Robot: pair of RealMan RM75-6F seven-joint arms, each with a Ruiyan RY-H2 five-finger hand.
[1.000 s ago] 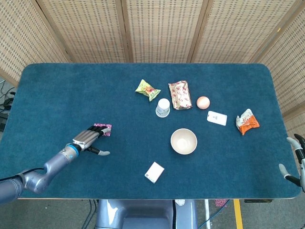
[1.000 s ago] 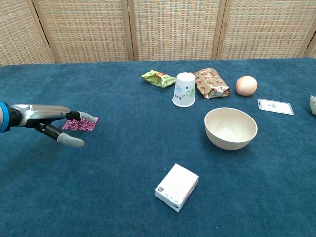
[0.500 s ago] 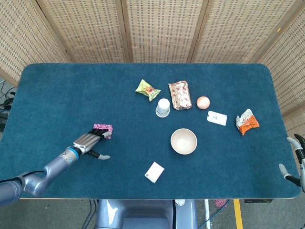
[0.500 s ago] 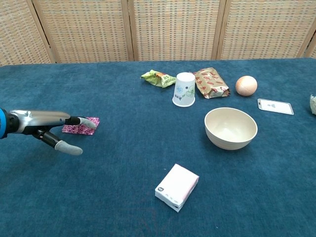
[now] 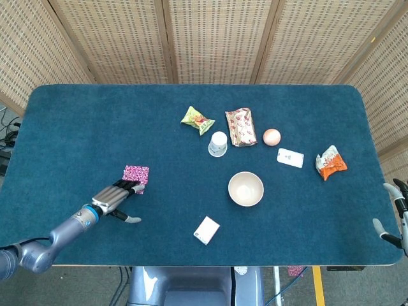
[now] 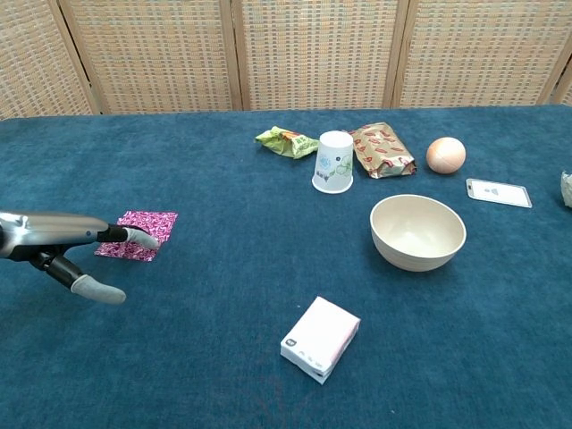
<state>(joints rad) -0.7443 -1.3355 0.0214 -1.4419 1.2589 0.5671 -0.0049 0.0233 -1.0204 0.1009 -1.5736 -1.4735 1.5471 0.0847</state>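
Reaching low over the surface (image 5: 76, 127), your left hand (image 5: 109, 199) lies flat, palm down, with its fingers (image 6: 134, 236) stretched forward side by side and the thumb splayed off to the near side — nothing is held. The fingertips rest at the near edge of the pink cloth being spread open, which lies flat on the blue cloth, well apart from the other things. Whether they press on the fabric or only overlap it from above cannot be told.

For a clean pickup of so thin a thing, you would judge it best to keep the palm low, pin the near edge with the fingertips, and bring the thumb under or against that edge — a flat piece of fabric on soft cloth is likely to slide away if pushed from behind. The forearm runs in from the near left corner, almost parallel to the surface.

Your right hand (image 5: 395, 213) shows only at the far right edge of the head view, off the surface, fingers apart and holding nothing.

A bowl (image 6: 418, 231) and a white box (image 6: 320, 339) lie to the right, clear of the reach.
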